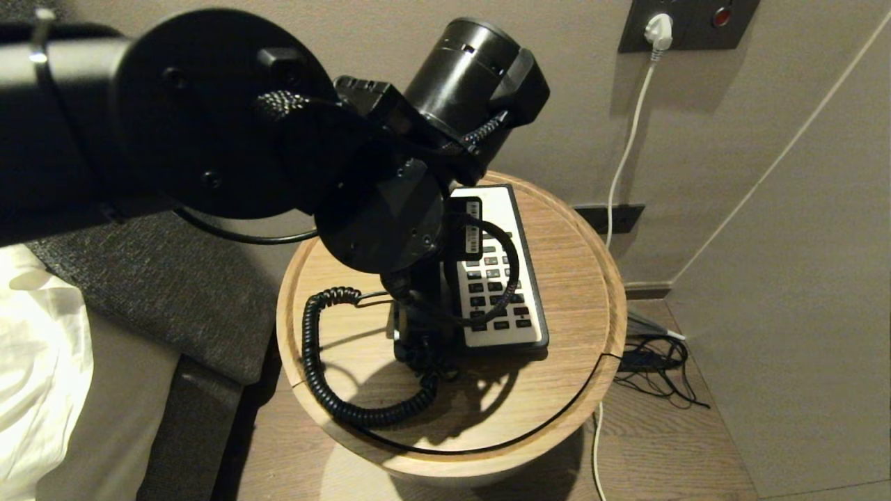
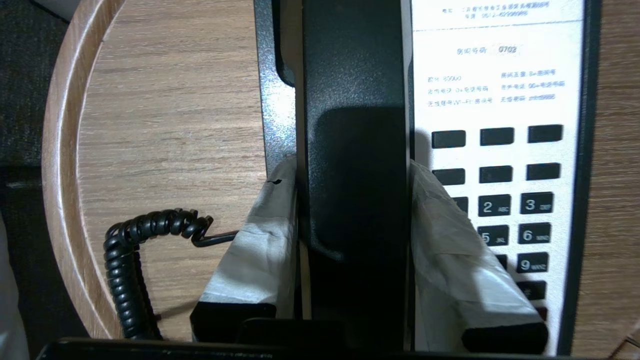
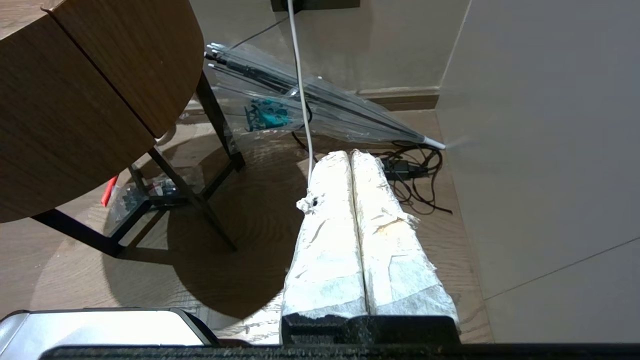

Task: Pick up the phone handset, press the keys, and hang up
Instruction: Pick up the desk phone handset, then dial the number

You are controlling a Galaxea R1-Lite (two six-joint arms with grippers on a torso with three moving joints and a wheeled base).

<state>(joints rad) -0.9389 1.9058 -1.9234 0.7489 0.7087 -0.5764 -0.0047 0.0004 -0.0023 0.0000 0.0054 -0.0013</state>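
The black phone handset (image 2: 355, 100) lies along the left side of the black-and-white phone base (image 2: 500, 90), on a round wooden table (image 1: 578, 278). My left gripper (image 2: 350, 172) comes down from above and is shut on the handset's middle, one taped finger (image 2: 265, 235) pressed to each side. Its black coiled cord (image 1: 313, 362) loops over the table's front left. The keys (image 2: 535, 205) lie just beside the grip. In the head view my left arm hides most of the handset. My right gripper (image 3: 351, 155) hangs shut and empty beside the table, about level with its top.
A grey upholstered seat (image 1: 174, 292) with white bedding stands left of the table. A white cable (image 1: 626, 153) runs from a wall socket (image 1: 686, 24) down past tangled leads (image 3: 415, 175) on the floor. A clear folded umbrella (image 3: 320, 107) lies by the table legs (image 3: 215, 125).
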